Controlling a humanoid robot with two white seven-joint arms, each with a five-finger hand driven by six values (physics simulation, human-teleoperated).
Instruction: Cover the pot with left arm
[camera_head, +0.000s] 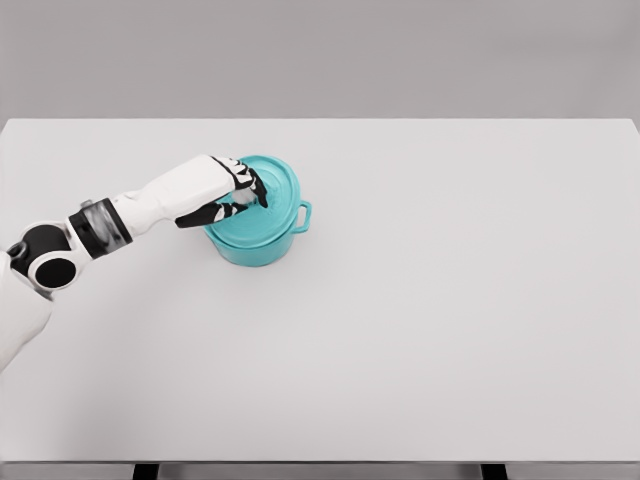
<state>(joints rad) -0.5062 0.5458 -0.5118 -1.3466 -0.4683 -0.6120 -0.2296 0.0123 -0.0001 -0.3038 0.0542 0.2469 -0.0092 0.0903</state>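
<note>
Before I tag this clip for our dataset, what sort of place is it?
Likely a bare simulated test bench: a plain white table, a grey backdrop, one teal pot and the left robot hand on its lid.

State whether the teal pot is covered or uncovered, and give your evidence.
Covered: a teal lid sits across the top of the pot, hiding its inside. The left hand rests on the lid.

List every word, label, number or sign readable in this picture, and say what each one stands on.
None: no readable text shows anywhere in the head view.
The teal pot and its lid are plain, with no brand or marking.
The left hand and its white arm carry only black and grey parts, no lettering.
The white table is bare of print.
</note>
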